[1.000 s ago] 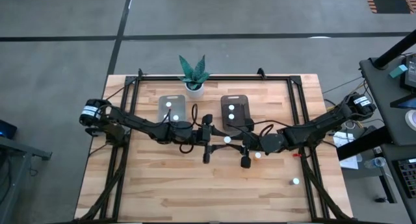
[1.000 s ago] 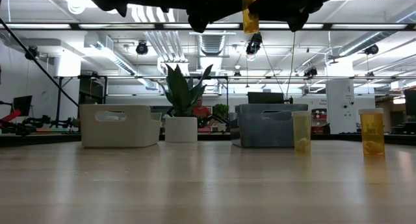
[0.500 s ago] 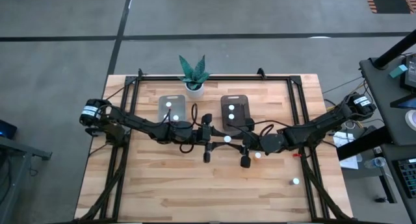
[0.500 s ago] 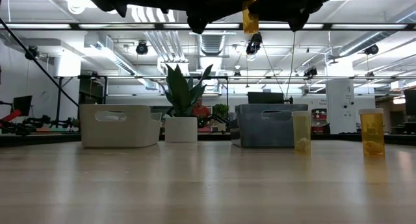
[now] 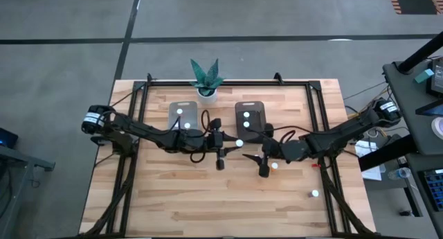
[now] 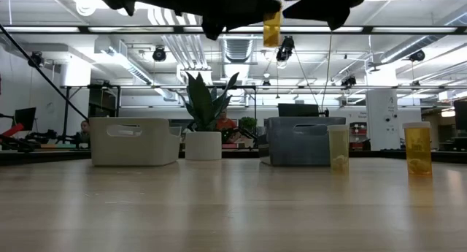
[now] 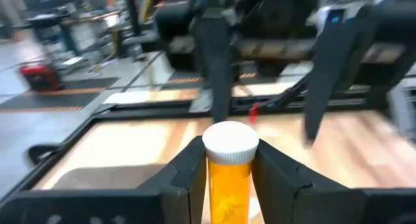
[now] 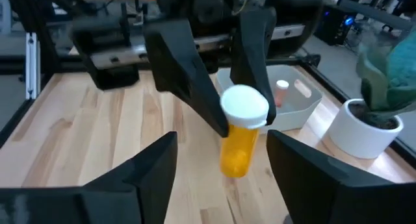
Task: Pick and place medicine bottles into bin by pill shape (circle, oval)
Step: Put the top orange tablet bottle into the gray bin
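In the high view, both arms meet over the middle of the table. The left gripper and the right gripper are close together, with a white cap between them, just near the dark bin. The clear bin is to its left.

In the low view, the amber bottle hangs high above the table, under the dark arms. Two other bottles stand on the right.

In the left wrist view, the left fingers are clenched on the bottle body, just below the white cap.

In the right wrist view, the right fingers stand wide apart and released; the bottle is between them but not touching.

The bottle looks light, stiff and smooth, so I think it can slip. The best hold is on the round body under the cap, as now.
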Robot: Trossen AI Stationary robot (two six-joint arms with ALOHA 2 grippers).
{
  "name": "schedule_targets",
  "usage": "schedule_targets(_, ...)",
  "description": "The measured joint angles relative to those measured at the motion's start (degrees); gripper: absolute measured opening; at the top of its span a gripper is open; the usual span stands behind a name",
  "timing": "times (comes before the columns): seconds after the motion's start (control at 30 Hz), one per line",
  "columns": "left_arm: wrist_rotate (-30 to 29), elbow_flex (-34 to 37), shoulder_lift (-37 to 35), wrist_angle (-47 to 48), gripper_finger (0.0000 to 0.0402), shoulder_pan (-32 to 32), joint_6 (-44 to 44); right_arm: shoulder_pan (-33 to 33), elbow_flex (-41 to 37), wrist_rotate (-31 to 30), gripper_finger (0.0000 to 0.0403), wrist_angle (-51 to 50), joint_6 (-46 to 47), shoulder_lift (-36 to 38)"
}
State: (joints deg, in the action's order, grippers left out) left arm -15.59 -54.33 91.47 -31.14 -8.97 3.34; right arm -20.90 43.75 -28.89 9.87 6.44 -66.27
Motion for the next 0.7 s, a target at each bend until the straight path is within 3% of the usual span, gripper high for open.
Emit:
schedule_targets(0.3, -12.57, 7.25, -6.74, 2.19, 0.0087, -0.11, -1.0, 1.01, -0.02, -2.79, 0.0227, -2.53, -1.42, 4.85)
schedule_targets(0.7, -32.39, 26.24, -22.73, 2.21, 0.0087, 1.8, -8.43, 4.93, -0.02, -2.73, 0.0224, -4.06, -4.65, 4.67)
